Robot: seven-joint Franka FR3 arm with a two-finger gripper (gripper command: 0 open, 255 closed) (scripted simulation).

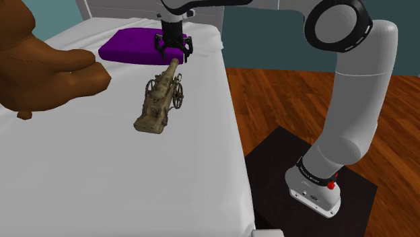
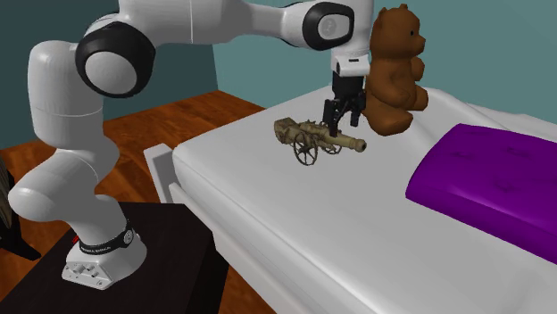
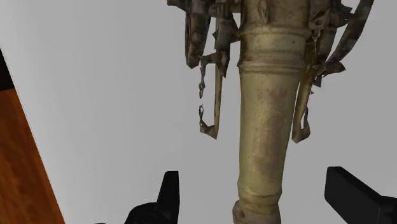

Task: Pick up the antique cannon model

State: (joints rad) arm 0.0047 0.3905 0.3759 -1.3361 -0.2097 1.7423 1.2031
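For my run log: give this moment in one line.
gripper open | cannon muzzle between fingers, untouched | cannon on bed, not lifted

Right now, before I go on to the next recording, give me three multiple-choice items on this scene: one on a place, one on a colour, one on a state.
1. Where is the cannon model? A on a shelf; B on the white bed; C in a drawer.
2. What colour is the pillow? A green; B purple; C yellow.
3. How does the gripper stand? A shut on the barrel; B shut on nothing; C open, with a finger on either side of the barrel.

Key: 1 B, its wheels rest on the sheet. 2 B, it is plainly purple in both exterior views. 3 C, the wrist view shows gaps between the fingers and the barrel.
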